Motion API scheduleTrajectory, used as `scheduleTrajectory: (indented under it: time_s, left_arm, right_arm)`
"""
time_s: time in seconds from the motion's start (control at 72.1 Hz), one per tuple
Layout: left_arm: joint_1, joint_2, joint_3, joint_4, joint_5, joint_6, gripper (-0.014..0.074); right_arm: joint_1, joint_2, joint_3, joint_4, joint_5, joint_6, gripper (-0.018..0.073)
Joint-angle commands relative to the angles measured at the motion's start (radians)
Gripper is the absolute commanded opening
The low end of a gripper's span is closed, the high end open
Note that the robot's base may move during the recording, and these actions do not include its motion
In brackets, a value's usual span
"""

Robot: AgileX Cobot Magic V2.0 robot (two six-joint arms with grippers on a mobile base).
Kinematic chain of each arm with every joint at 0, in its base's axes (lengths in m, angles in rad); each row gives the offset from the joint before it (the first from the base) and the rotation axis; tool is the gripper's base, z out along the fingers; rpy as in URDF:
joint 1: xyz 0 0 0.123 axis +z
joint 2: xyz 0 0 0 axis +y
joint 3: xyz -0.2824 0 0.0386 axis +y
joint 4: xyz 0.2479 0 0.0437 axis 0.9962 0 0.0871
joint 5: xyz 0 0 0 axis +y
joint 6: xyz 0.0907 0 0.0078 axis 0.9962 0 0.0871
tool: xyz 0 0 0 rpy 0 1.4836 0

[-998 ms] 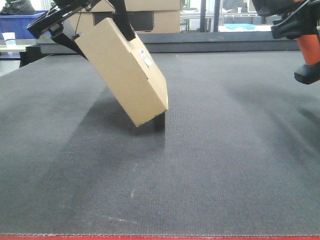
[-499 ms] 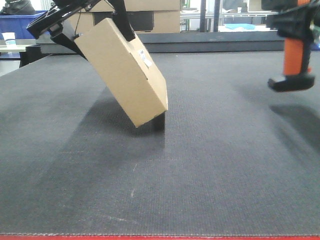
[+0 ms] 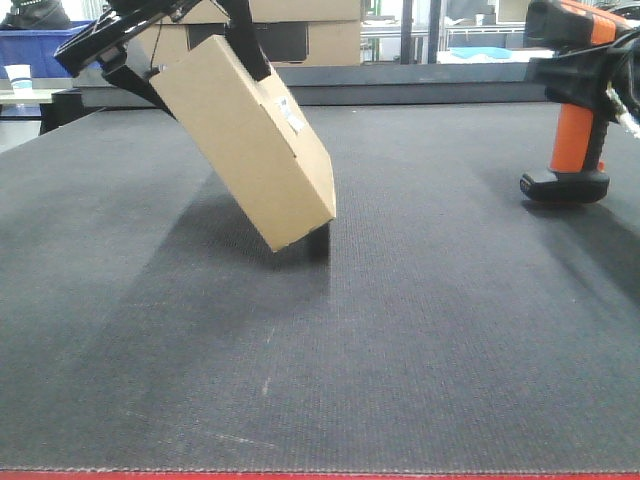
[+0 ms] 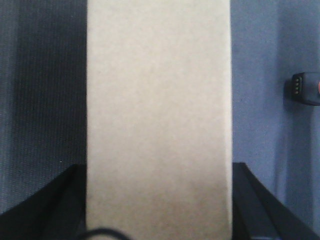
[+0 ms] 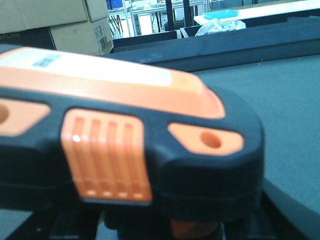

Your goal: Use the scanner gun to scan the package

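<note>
Left end effector (image 3: 195, 65) is clenched across the top of the package (image 3: 250, 140), one finger on each narrow side. I've got the box tipped over on a slant, toward the far left of the worktop (image 3: 400, 330). Its low corner is at or just off the surface; I can't tell which. That tilt turns the narrow face with the barcode sticker (image 3: 291, 117) up and to the right, which I take to be the point of holding it this way. Over by the right edge, the right end effector (image 3: 590, 70) looks closed just under the head of the scanner gun (image 3: 578, 130), handle upright, flat base apparently resting on the worktop. It's well apart from the box, so my read is no scan from there. Big cardboard boxes (image 3: 300, 30) sit beyond the far edge.
</note>
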Motion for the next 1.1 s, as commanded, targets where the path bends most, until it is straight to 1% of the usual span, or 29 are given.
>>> scheduleTrajectory:
  time_s: [0.0,0.208,0.277,0.333,0.388,0.458,0.471,0.513,0.555,0.638,0.693,0.804,0.929,1.082]
  left_arm:
    - [-0.006,-0.014,-0.005,-0.010,-0.019,-0.007,-0.0111]
    - [-0.006,-0.014,-0.005,-0.008,-0.023,-0.007,-0.0111]
    - [-0.006,-0.014,-0.005,-0.008,-0.023,-0.007,-0.0111]
    - [-0.006,-0.014,-0.005,-0.008,-0.023,-0.007,-0.0111]
    - [-0.006,-0.014,-0.005,-0.008,-0.023,-0.007,-0.0111]
    - [-0.006,-0.014,-0.005,-0.008,-0.023,-0.007,-0.0111]
    - [-0.006,-0.014,-0.005,-0.008,-0.023,-0.007,-0.0111]
    - [-0.006,-0.014,-0.005,-0.008,-0.023,-0.007,-0.0111]
    - [-0.006,-0.014,-0.005,-0.008,-0.021,-0.007,-0.0111]
    - [-0.006,-0.014,-0.005,-0.008,-0.021,-0.007,-0.0111]
    - [-0.006,-0.014,-0.005,-0.008,-0.021,-0.007,-0.0111]
    - [-0.006,-0.014,-0.005,-0.008,-0.021,-0.007,-0.0111]
    - [-0.006,-0.014,-0.005,-0.008,-0.021,-0.007,-0.0111]
    - [-0.006,-0.014,-0.005,-0.008,-0.021,-0.007,-0.0111]
  right_arm:
    - [-0.005,-0.007,-0.005,0.002,-0.074,0.002,-0.0168]
    - [-0.005,0.005,-0.005,0.002,-0.070,0.002,-0.0168]
    - [-0.005,0.005,-0.005,0.002,-0.069,0.002,-0.0138]
    - [-0.005,0.005,-0.005,0.002,-0.069,0.002,-0.0087]
    - [-0.005,0.005,-0.005,0.002,-0.069,0.002,-0.0015]
    - [-0.005,0.005,-0.005,0.002,-0.068,0.002,0.0114]
    - [-0.005,0.005,-0.005,0.002,-0.067,0.002,0.0128]
    - [-0.005,0.005,-0.005,0.002,-0.060,0.002,0.0225]
    - [-0.005,0.005,-0.005,0.000,-0.051,0.002,0.0300]
    - [-0.005,0.005,-0.005,0.000,-0.029,0.002,0.0406]
    - [-0.005,0.005,-0.005,0.000,-0.016,0.002,0.0450]
    - [-0.005,0.005,-0.005,-0.012,0.009,0.002,0.0493]
    - [-0.005,0.002,0.011,-0.012,0.009,0.002,0.0499]
    - [-0.005,-0.025,0.069,-0.019,0.007,0.002,0.0499]
